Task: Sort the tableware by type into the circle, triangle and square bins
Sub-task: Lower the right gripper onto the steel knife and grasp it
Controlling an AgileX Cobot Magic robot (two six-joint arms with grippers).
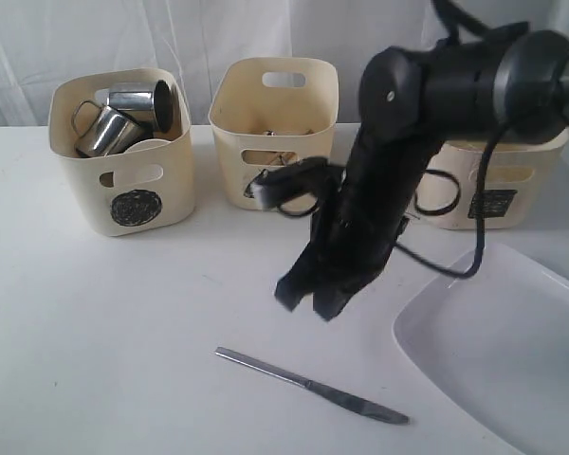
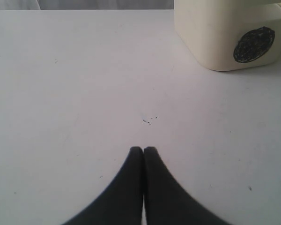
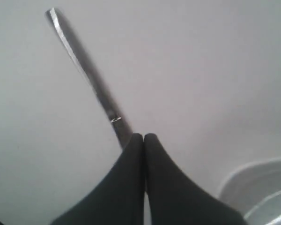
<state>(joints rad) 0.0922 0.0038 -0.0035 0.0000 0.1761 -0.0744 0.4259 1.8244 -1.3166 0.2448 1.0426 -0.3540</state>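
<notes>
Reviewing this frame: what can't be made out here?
- Exterior view: the right arm covers the front mark of the middle bin; its contents are too dim.
- Exterior view: the white plate is cut off by the frame edge.
- Right wrist view: the shut right hand hides most of the knife blade.

The black arm at the frame's right has a rounded glossy joint, looping black cables and a tapered, matte gripper.
</notes>
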